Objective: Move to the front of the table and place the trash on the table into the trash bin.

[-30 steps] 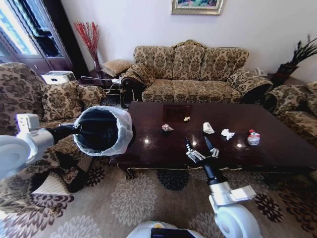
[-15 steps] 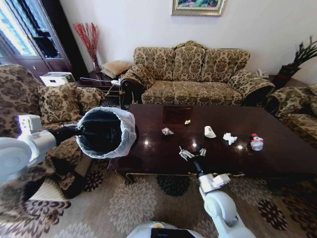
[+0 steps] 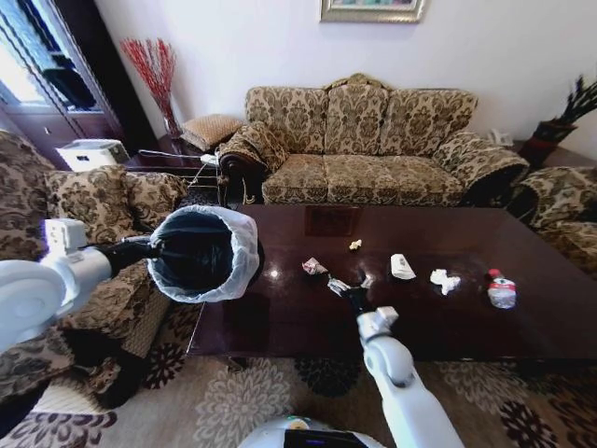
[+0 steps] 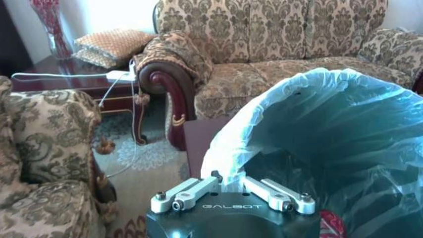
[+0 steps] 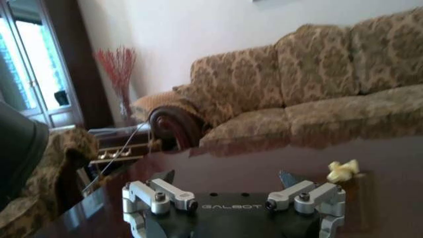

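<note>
As the view shifted, right gripper [image 3: 348, 286] neared wrapper [image 3: 313, 267].

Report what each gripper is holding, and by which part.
The left gripper holds the trash bin by its bag-lined rim. The right gripper, open over the table, holds nothing.

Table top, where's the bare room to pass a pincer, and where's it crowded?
The table is bare along its near edge, and on the far strip by the sofa. The middle is crowded: wrapper, right pincer, cup, tissue, bottle. The left pincer holds the trash bin at the left end.
</note>
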Motion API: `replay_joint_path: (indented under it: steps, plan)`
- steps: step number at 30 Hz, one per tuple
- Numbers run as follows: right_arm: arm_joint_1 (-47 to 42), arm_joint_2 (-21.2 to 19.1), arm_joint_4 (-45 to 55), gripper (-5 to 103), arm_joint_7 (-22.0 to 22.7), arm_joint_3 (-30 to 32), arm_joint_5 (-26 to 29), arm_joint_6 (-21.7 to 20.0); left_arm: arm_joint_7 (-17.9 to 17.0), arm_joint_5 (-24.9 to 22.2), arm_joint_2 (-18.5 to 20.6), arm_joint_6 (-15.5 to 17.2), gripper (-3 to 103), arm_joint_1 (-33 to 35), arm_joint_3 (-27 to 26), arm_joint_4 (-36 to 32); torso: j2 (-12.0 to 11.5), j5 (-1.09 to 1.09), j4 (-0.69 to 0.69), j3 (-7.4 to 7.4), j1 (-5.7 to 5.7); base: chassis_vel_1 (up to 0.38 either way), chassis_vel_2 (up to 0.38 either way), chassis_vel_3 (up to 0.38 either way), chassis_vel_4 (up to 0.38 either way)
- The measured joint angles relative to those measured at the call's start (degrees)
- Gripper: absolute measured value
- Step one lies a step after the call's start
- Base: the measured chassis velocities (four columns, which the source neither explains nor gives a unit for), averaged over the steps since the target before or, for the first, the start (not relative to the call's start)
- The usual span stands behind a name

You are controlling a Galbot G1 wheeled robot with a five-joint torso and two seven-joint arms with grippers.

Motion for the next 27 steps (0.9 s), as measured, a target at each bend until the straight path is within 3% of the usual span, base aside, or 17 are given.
replay_joint_path:
  steps: [8, 17, 19, 20, 21, 24, 27]
  plan:
    - [9.4, 2.7, -12.4, 100, 0.7, -4.0, 0.1, -0.4, -0.5, 0.0, 0.4, 0.0, 0, 0.7, 0.5, 0.6, 0.0, -0.01, -0.10, 0.05, 0.12, 0.008, -0.004, -0.005, 0.008]
    - [15.8, 5.8, -23.8, 100, 0.2, -6.6, -1.5, 1.8, -0.6, 0.0, 1.5, -0.1, 0, 0.5, 1.6, 1.5, 0.0, -0.03, -0.03, 0.03, 0.07, 0.000, 0.000, 0.000, 0.000]
    - [17.2, 6.2, -26.1, 96, 0.0, -6.7, -2.0, 1.6, -0.5, -0.2, 2.0, -0.2, 0, 0.0, 2.1, 2.0, 0.0, -0.02, -0.06, 0.04, 0.08, 0.000, 0.000, 0.000, 0.000]
    - [17.6, 6.4, -26.8, 86, 0.1, -6.7, -2.2, 1.5, -0.5, -0.3, 2.2, -0.2, 0, -0.1, 2.3, 2.2, 0.0, -0.02, -0.09, 0.04, 0.08, 0.000, 0.000, 0.000, 0.000]
    - [17.6, 6.4, -26.8, 86, 0.1, -6.7, -2.2, 1.5, -0.5, -0.3, 2.2, -0.2, 0, -0.1, 2.3, 2.2, 0.0, -0.02, -0.09, 0.04, 0.08, 0.000, 0.000, 0.000, 0.000]
    - [18.3, 7.3, -28.4, 70, 0.0, -6.4, -2.4, 0.9, -0.5, -0.3, 3.0, -0.3, 0, 0.0, 2.8, 3.0, 0.0, -0.01, -0.08, 0.04, 0.08, 0.000, 0.000, 0.000, 0.000]
    - [17.8, 7.7, -28.7, 70, -0.1, -6.1, -2.6, 1.0, -0.3, -0.4, 3.6, -0.3, 0, 0.3, 2.8, 3.6, 0.0, -0.02, -0.06, 0.03, 0.08, 0.000, 0.000, 0.000, 0.000]
